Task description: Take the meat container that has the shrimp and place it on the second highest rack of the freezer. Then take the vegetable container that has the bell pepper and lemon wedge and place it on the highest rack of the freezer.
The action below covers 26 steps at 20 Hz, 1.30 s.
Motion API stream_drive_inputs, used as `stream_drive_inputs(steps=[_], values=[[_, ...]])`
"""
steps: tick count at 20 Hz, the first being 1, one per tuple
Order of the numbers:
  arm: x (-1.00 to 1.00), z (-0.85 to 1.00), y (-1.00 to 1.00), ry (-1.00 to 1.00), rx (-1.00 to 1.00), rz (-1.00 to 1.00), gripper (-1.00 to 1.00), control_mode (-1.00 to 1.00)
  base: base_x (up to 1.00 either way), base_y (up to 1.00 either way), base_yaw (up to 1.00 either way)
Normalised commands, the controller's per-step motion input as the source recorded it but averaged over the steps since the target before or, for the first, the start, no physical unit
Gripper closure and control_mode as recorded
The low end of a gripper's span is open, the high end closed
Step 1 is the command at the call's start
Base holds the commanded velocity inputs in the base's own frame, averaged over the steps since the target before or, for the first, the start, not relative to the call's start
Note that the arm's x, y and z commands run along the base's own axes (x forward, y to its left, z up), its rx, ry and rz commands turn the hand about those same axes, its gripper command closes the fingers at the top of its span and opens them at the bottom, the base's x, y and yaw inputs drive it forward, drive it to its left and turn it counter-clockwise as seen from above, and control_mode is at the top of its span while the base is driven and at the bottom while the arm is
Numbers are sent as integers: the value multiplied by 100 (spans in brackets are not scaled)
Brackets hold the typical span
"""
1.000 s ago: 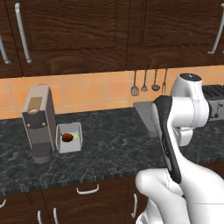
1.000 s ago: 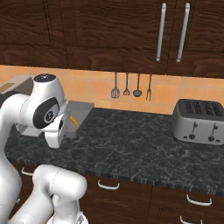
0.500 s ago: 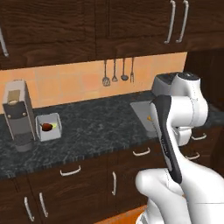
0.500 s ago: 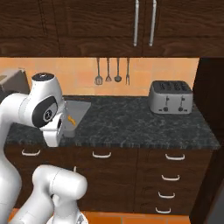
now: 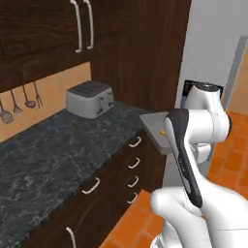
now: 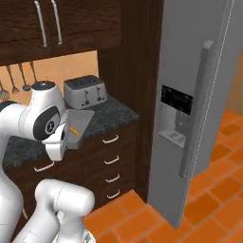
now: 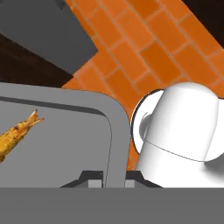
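The meat container (image 7: 65,144) is a flat grey tray with a small orange shrimp (image 7: 15,133) lying in it. My gripper (image 7: 114,177) is shut on the tray's rim. From the base cameras the tray (image 5: 154,126) (image 6: 81,122) rides level in front of my arm, the shrimp (image 6: 73,130) near the hand. The freezer (image 6: 190,71) stands to the right, grey, with a long vertical handle (image 6: 197,109) and a dispenser panel (image 6: 176,116). Its racks are hidden. The vegetable container, bell pepper and lemon wedge are out of view.
A silver toaster (image 5: 89,99) (image 6: 84,91) sits on the dark stone counter (image 5: 58,145) by a tall dark wood panel. Drawers with curved handles (image 6: 111,159) run below, cabinets above. Utensils (image 5: 19,99) hang on the back wall. Orange tile floor (image 6: 213,180) lies before the freezer.
The whole picture has swung right along the counter, so the base has moved: the coffee machine and white box have left the frame, and the freezer has come in. The tray stays gripped.
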Motion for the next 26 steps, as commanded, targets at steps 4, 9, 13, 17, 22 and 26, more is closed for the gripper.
stream_drive_inputs(steps=[4,9,13,17,22,26], values=[[0,0,0,0,0,0,100,100,-4,0,-100],[0,0,0,0,0,0,100,100,-2,0,-100],[0,0,0,0,0,0,100,100,0,-1,-95],[0,0,0,0,0,0,100,100,11,-16,-54],[0,0,0,0,0,0,100,100,68,-41,10],[0,0,0,0,0,0,100,100,87,-33,20]])
